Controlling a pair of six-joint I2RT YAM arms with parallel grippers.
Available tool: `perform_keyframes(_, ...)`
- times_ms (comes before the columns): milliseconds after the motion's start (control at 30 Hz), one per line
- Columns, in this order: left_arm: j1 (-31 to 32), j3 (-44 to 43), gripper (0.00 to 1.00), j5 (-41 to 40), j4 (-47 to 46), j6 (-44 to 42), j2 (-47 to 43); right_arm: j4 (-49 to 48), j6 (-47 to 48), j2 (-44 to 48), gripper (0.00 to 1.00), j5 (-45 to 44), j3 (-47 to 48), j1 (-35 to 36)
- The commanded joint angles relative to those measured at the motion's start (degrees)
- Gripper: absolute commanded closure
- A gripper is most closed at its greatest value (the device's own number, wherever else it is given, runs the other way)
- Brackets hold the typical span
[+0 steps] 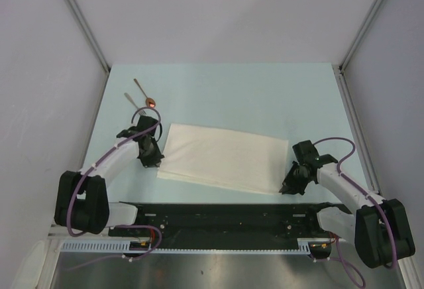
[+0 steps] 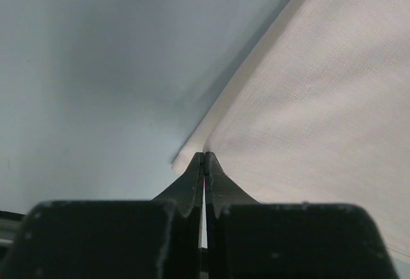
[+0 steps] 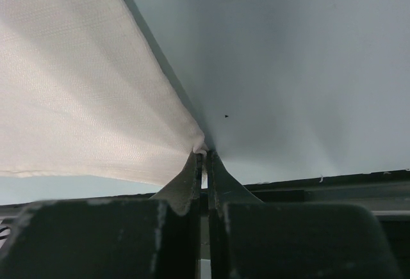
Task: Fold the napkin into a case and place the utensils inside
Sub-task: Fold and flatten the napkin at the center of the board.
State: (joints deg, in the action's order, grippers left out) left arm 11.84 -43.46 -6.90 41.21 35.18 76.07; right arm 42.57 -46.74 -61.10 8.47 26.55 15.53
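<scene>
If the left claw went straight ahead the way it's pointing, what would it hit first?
The napkin: the left claw is shut on its corner, so it would bunch that cloth first, then likely press into the table under it. Depth is hard to judge here.

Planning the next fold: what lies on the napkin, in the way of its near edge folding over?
Nothing visible. The napkin's top is bare; the fork and spoon lie off it, past its far left corner. The left gripper and right gripper pinch its near corners.
</scene>
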Motion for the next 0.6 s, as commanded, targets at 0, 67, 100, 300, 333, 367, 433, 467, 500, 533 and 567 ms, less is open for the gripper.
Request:
perform_keyframes(0, -0.1, 0.9, 1.0, -1.4, 3.6, 5.1, -5.3, 0.2, -0.3, -0.9, 1.0, -2.8, 0.3, 0.3)
perform_keyframes(67, -0.1, 1.0, 1.0, -1.0, 4.1, 6.1, -6.8, 0.3, -0.3, -0.9, 1.0, -2.8, 0.3, 0.3)
perform_keyframes(100, 0.1, 1.3, 1.0, -0.8, 3.9, 6.5, -7.4, 0.4, -0.2, -1.0, 1.0, -2.8, 0.3, 0.4)
perform_keyframes(300, 0.2, 0.1, 1.0, -1.4, 6.3, 8.2, -11.4, 0.8, 0.1, -1.0, 1.0, -3.1, 0.3, 0.4)
perform_keyframes(333, 0.2, 0.0, 1.0, -2.3, 7.4, 8.2, -12.2, 0.9, -0.1, -1.0, 1.0, -3.2, 0.3, 0.4)
perform_keyframes(367, 0.2, -0.3, 1.0, -3.1, 8.1, 8.4, -12.3, 1.1, 0.1, -1.0, 1.0, -3.3, 0.2, 0.4)
perform_keyframes(433, 0.1, 0.1, 1.0, -3.5, 9.0, 9.0, -12.4, 1.0, -0.2, -0.8, 1.0, -3.6, 0.1, 0.4)
perform_keyframes(467, 0.1, 1.0, 1.0, -3.0, 9.2, 9.3, -12.9, 1.1, -0.1, -0.8, 1.0, -3.5, 0.1, 0.4)
perform_keyframes(500, 0.1, 1.7, 1.0, -2.6, 9.2, 9.7, -13.2, 1.1, -0.2, -0.9, 1.0, -3.4, 0.2, 0.4)
perform_keyframes(533, 0.1, 2.3, 1.0, -2.3, 9.2, 10.1, -13.5, 0.9, -0.2, -1.1, 1.0, -3.2, 0.3, 0.5)
perform_keyframes(567, 0.2, 3.6, 1.0, -1.8, 8.8, 10.3, -13.9, 1.0, -0.2, -1.1, 1.0, -3.0, 0.3, 0.4)
